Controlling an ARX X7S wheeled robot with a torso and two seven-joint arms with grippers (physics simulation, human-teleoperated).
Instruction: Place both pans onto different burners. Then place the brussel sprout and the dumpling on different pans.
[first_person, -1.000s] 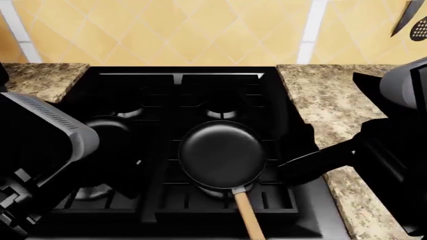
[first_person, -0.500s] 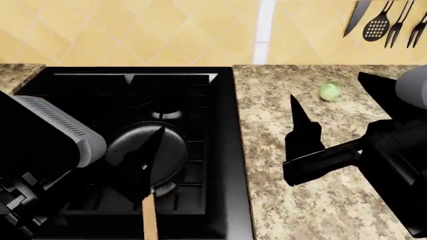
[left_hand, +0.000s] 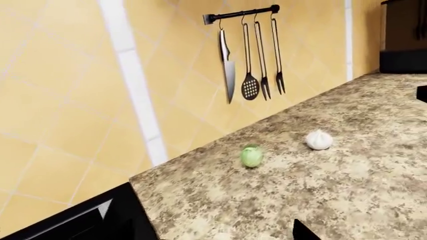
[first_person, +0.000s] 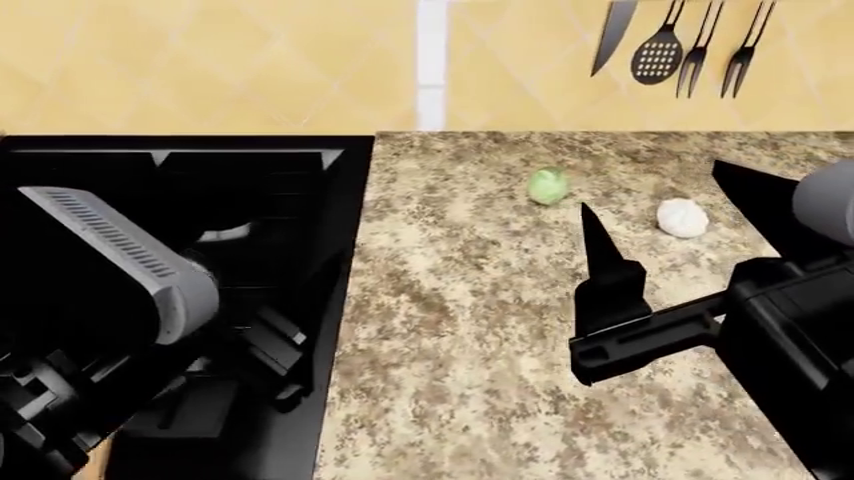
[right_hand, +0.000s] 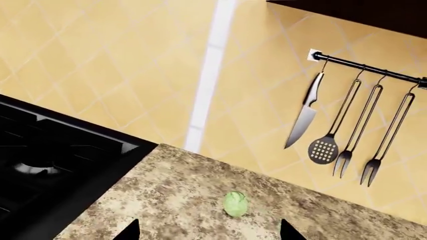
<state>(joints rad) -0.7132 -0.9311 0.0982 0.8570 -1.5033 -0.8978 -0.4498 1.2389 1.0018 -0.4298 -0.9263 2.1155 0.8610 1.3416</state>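
The right gripper (first_person: 654, 250) hangs over the table (first_person: 467, 330) with fingers spread and empty, lined up toward the sprout (first_person: 547, 185) and dumpling (first_person: 682, 217); the left fingers' state I cannot tell.

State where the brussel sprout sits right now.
In the head view, the brussel sprout lies on the granite counter right of the stove, just left of the dumpling, below hanging utensils.

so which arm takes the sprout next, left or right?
Right, probably. The right gripper is open over the granite counter, with the brussel sprout just beyond its fingertips and the dumpling beside it. The left arm sits over the stove, farther off.
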